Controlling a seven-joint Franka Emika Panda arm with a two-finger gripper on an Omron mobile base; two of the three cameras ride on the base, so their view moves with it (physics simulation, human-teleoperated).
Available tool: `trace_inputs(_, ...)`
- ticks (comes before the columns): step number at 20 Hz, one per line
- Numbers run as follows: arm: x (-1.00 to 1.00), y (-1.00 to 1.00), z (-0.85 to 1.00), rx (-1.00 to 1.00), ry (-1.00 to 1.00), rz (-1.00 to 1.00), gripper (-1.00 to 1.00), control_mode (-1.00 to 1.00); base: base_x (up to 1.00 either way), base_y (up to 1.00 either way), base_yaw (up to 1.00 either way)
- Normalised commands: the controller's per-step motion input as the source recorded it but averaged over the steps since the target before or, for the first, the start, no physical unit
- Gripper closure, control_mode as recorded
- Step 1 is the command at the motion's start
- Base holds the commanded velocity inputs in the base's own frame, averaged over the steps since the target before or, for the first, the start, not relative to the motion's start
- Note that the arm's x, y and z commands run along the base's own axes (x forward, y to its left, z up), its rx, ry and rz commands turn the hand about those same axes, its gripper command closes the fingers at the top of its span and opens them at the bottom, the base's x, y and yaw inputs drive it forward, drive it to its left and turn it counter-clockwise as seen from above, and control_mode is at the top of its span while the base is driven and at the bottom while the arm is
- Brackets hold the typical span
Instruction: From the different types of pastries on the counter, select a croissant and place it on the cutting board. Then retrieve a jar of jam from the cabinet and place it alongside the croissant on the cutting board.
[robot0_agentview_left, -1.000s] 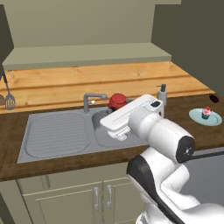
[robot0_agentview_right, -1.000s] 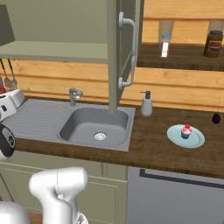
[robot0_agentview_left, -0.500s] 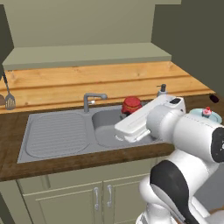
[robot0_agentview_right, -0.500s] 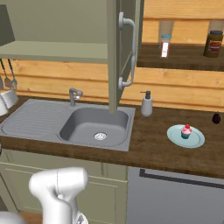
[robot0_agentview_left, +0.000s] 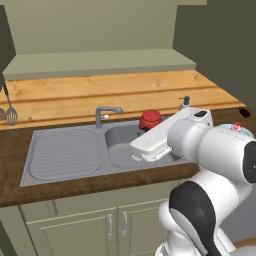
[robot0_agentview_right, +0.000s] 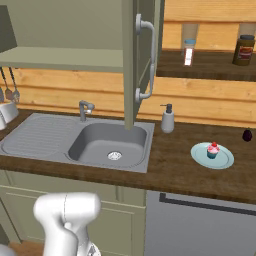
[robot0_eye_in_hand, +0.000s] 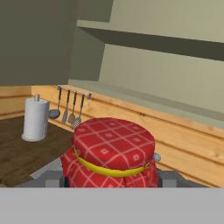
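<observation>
Jam step in hand: gripper (robot0_eye_in_hand: 109, 181) clamped on jar of jam (robot0_eye_in_hand: 110, 153), carried in front of sink (robot0_agentview_left: 65, 155). Next, I'd judge: take it to the cutting board, beside the croissant.

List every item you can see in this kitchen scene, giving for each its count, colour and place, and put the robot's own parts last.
jar of jam: one, red checked lid, held in the gripper in front of the sink
sink: one, grey, set in the counter
tap: one, grey, behind the sink
counter: one, dark brown wood
soap dispenser: one, pale grey, right of the sink
plate: one, pale blue, on the counter
cupcake: one, pink with red top, on the plate
brown jar: one, black lid, on the shelf
paper towel roll: one, white, on the counter
gripper: one, closed on the jar
</observation>
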Motion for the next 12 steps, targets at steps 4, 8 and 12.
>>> trace_inputs(4,0.00,0.00,0.00,0.00,0.00,0.00,1.00,1.00,-0.14,-0.01,0.00)
trace_inputs(8,0.00,0.00,0.00,0.00,0.00,0.00,1.00,1.00,-0.59,-0.01,0.00)
trace_inputs(12,0.00,0.00,0.00,0.00,0.00,0.00,1.00,1.00,-0.98,-0.13,-0.01)
